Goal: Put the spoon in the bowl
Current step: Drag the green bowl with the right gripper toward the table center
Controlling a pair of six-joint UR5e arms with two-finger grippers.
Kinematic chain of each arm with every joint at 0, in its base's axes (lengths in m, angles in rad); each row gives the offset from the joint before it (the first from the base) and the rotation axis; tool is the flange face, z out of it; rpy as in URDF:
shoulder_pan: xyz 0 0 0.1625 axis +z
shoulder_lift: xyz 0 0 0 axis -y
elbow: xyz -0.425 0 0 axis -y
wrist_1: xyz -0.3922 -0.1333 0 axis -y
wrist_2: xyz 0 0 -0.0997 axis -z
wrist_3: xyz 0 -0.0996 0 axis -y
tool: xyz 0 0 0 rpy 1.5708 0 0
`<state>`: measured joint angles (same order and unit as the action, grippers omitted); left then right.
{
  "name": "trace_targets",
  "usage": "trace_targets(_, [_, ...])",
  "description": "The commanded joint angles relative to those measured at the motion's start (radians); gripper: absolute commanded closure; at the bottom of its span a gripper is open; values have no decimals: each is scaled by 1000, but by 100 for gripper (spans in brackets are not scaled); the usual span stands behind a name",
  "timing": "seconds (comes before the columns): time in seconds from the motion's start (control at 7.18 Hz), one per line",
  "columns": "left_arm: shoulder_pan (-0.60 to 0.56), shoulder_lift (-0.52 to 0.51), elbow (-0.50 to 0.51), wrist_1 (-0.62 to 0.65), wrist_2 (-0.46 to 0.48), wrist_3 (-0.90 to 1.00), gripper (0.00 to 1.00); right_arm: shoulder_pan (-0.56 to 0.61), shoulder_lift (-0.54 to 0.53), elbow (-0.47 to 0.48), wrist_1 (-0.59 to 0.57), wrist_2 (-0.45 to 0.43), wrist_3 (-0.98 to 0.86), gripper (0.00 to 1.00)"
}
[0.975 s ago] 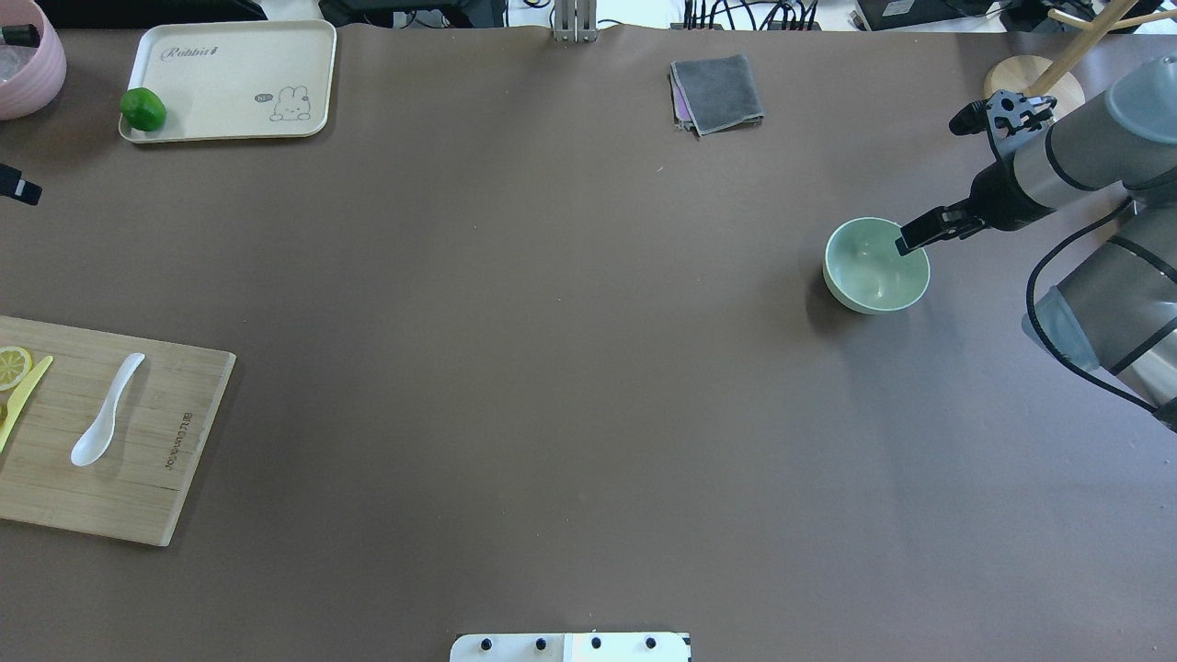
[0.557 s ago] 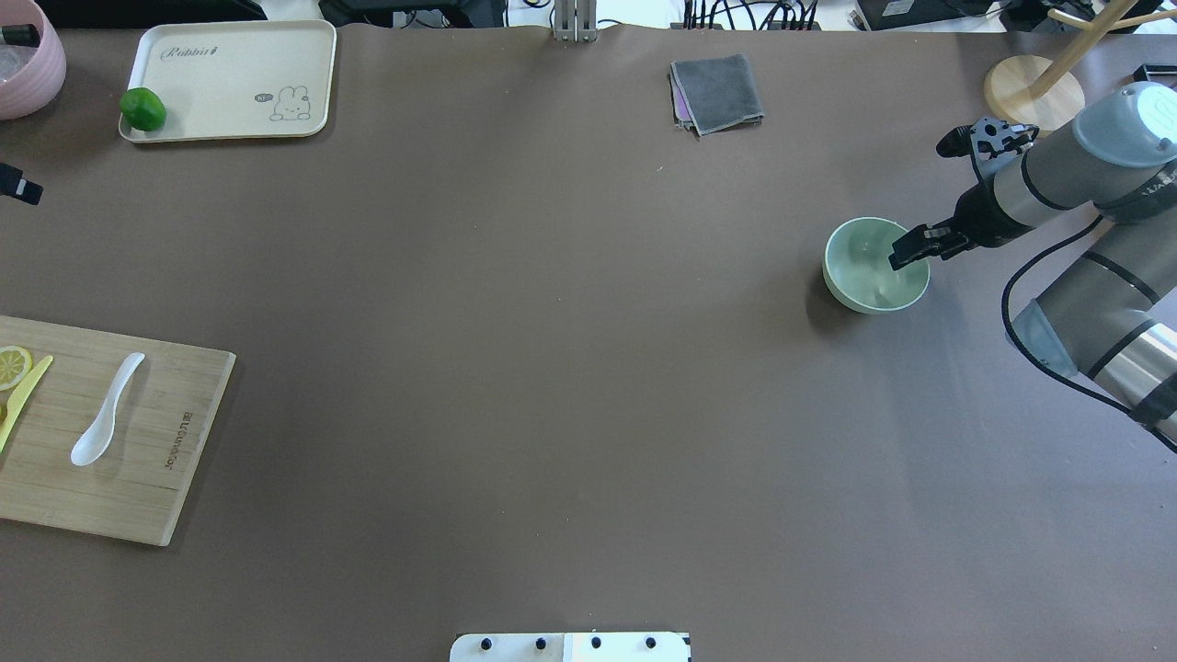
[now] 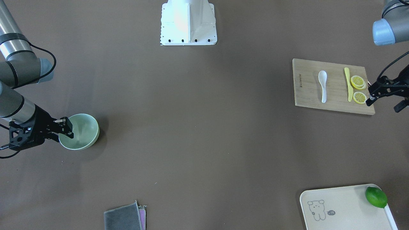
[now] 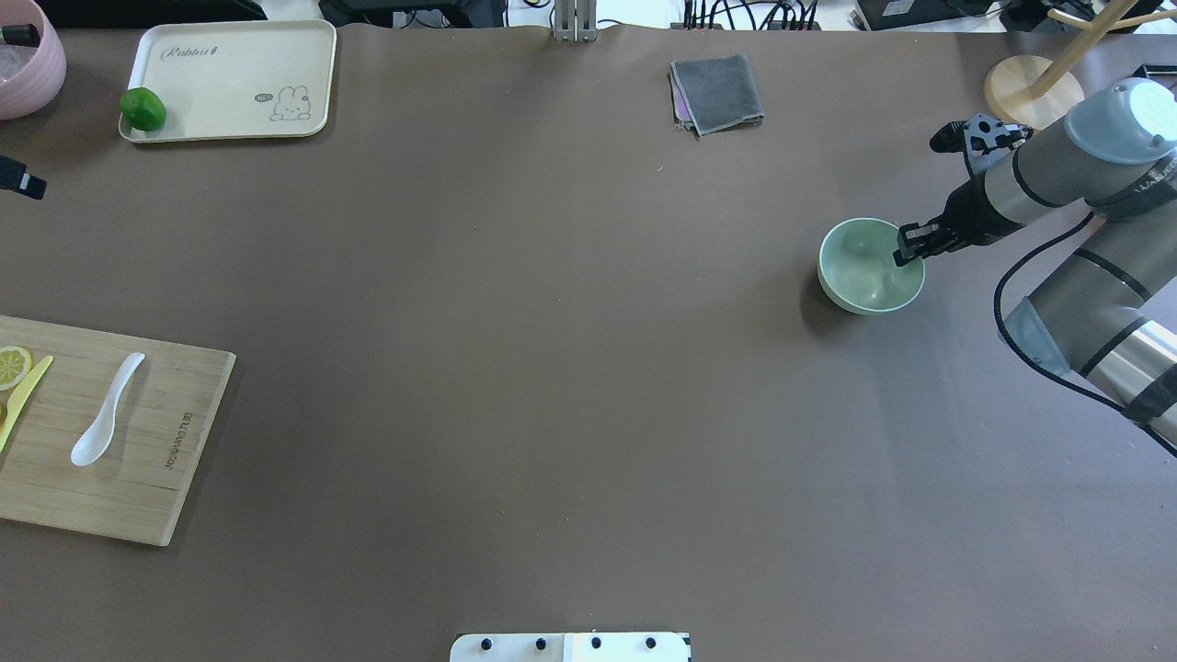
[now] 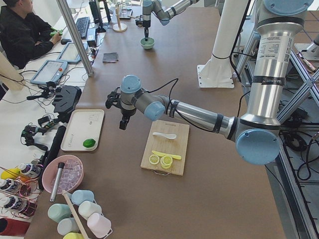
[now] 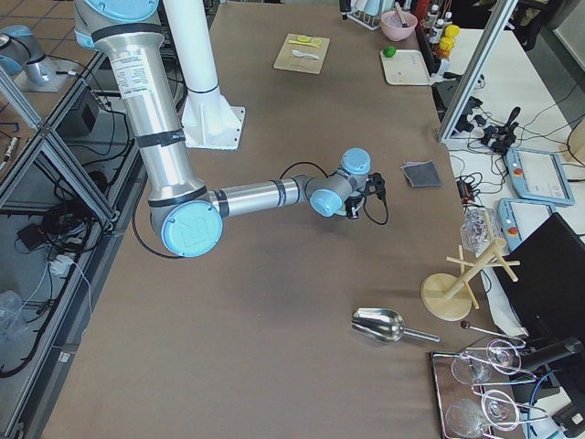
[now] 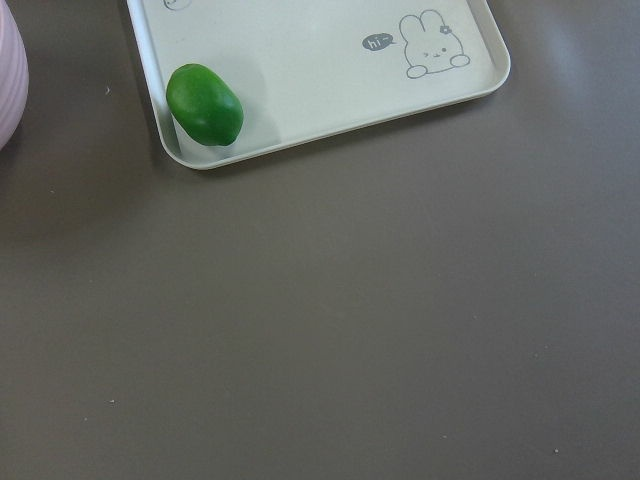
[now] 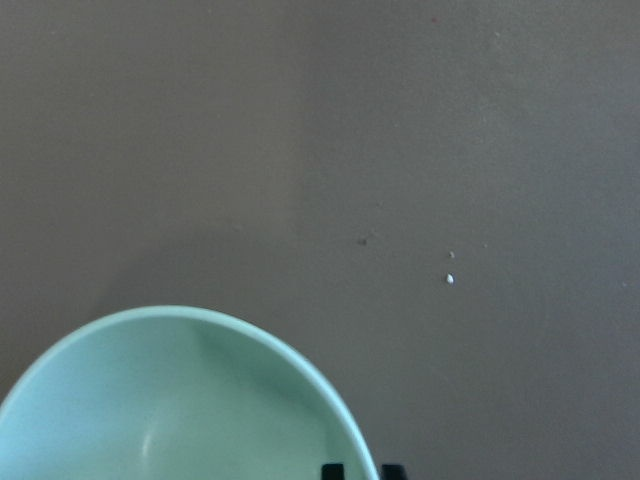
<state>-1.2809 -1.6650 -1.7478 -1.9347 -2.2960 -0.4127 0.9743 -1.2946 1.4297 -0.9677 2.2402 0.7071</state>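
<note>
Two fingertips of the right gripper sit close together astride the rim of the mint-green bowl, one inside and one outside. It reads as a pinch on the wall. The bowl stands upright and empty at the table's right end.

Left gripper hangs with its jaws apart and nothing between them, just off the far left corner of the bamboo cutting board.

White soup spoon lies flat on that board at the table's left end, well apart from the bowl. Its scoop is nearer the robot and its handle points away. A yellow knife and lemon slices lie beside it, not touching.

Handling, as a guess:
- The spoon looks stiff, light and glossy, so slippery.
- It may chip if dropped.
- Best hold is across the narrow handle at mid-length, clear of the rounded scoop.

Hard to see:
- The left wrist camera shows only a tray with a lime, no spoon and no fingers.
- The overhead view cuts the left gripper at its edge.
- The right wrist view cuts off most of the bowl.
</note>
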Motion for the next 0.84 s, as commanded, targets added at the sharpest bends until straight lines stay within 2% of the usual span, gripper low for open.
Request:
trace_targets(0.0, [0, 7, -10, -3, -2, -23, 2, 4, 40, 40, -3, 65, 87, 100])
trace_targets(0.14, [0, 7, -7, -3, -2, -21, 2, 12, 78, 69, -6, 147, 188, 100])
trace_targets(0.28, [0, 11, -9, -3, -3, -20, 2, -3, 130, 92, -9, 150, 286, 100])
trace_targets(0.42, [0, 10, -4, -12, -3, -21, 2, -58, 191, 97, -25, 112, 357, 100])
trace_targets(0.7, [2, 19, 5, -70, 1, -21, 2, -193, 309, 95, -159, -79, 411, 100])
